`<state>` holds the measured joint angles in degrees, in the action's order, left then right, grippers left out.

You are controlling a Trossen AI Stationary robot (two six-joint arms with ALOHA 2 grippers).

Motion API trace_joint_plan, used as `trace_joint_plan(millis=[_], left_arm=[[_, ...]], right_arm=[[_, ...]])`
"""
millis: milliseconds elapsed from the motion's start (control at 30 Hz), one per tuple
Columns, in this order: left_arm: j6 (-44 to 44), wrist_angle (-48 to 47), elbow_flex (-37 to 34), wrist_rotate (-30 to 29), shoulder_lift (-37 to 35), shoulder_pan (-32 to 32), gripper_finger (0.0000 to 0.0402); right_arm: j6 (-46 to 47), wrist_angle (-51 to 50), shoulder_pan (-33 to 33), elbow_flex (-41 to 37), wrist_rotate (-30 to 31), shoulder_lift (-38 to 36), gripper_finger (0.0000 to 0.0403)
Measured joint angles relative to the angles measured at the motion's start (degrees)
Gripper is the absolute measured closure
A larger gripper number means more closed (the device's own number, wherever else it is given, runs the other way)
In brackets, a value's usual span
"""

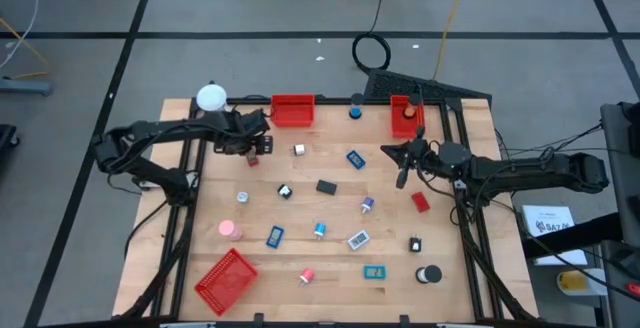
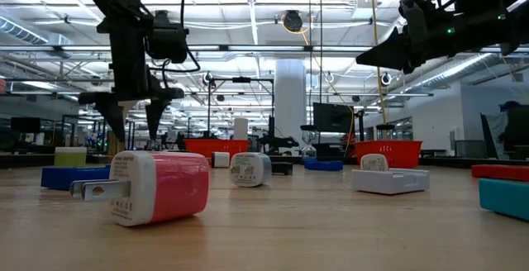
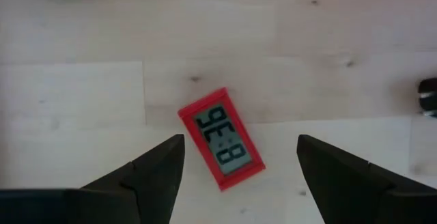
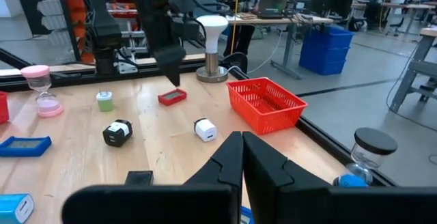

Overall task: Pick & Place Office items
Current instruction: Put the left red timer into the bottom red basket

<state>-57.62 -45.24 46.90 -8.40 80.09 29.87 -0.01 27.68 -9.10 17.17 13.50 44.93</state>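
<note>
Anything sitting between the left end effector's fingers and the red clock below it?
Nothing. In the left wrist view the open left end effector hangs over the red clock, which lies flat on bare wooden table, untouched by either finger.

The whole wooden table [image 1: 330, 218] is seen from straight above in the high view. In the low view, the scene is taken from tabletop level, close behind a pink-and-white charger [image 2: 157, 187], facing the room. The boards are looked down on closely in the left wrist view, over a small red clock [image 3: 222, 138]. That clock [image 4: 172, 97] is shared with the right wrist view, aimed level across the table.
</note>
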Motion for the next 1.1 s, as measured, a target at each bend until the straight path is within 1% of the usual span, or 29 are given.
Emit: trace_joint_plan(millis=[233,367,500,567,700,900,1100], left_arm=[[-1.4,2.9,-2.1,-0.8,3.5,0.1,0.0114],[-0.2,6.9,-2.3,-0.8,6.7,0.1,0.0114],[0.1,6.3,-2.3,-0.6,9.4,0.1,0.0117],[0.6,6.4,-2.2,-0.5,9.9,0.0,0.0126],[2.8,6.6,-2.1,0.5,10.1,0.1,0.0164],[8.8,6.4,-2.1,2.7,10.1,0.0,0.0237],[14.0,4.1,-2.1,3.9,9.7,0.0,0.0310]], right_arm=[[-0.9,-0.1,0.0,0.0,0.0,0.0,0.0399],[-0.8,-0.2,0.0,0.0,0.0,0.0,0.0399],[-0.7,-0.5,0.3,0.0,0.0,0.0,0.0399],[-0.7,-0.5,0.3,0.0,-0.1,0.0,0.0399],[-0.6,-0.5,0.2,0.0,0.0,0.0,0.0399],[-0.5,-0.4,0.2,0.0,0.0,0.0,0.0399],[-0.5,-0.1,0.2,0.0,0.0,0.0,0.0399]])
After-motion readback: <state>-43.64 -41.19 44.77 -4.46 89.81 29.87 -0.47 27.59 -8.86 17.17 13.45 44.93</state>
